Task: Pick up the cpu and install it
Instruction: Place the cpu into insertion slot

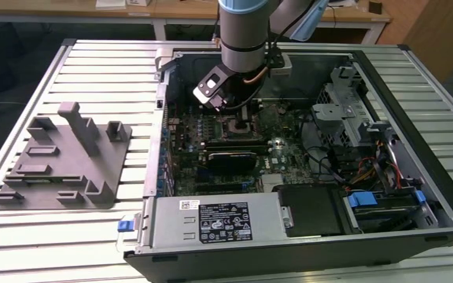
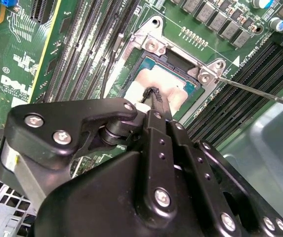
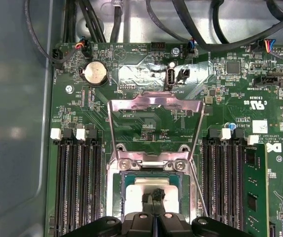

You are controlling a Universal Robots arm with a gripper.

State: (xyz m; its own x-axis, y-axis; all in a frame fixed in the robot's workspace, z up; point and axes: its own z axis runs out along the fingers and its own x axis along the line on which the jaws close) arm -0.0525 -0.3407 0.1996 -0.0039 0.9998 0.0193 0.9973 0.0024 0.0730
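Observation:
The cpu (image 3: 137, 189), a silvery square with a thin green border, lies flat in the motherboard socket (image 3: 116, 170), and it also shows in the second wrist view (image 2: 177, 97). The socket's metal load plate (image 3: 153, 101) stands flipped up and open. My gripper (image 3: 156, 196) hangs straight over the chip's middle with its thin black fingertips (image 2: 154, 94) pressed together, shut, right at the metal top. Whether they touch it I cannot tell. In the exterior view the gripper (image 1: 238, 121) reaches down into the open computer case (image 1: 415, 194).
Memory slots (image 3: 74, 182) flank the socket, and a thin lever rod (image 2: 260, 92) juts out beside it. A drive cage (image 1: 344, 112), cables and a power supply (image 1: 210, 221) crowd the case. A grey plastic fixture (image 1: 61, 159) sits on the slatted table at the exterior view's left.

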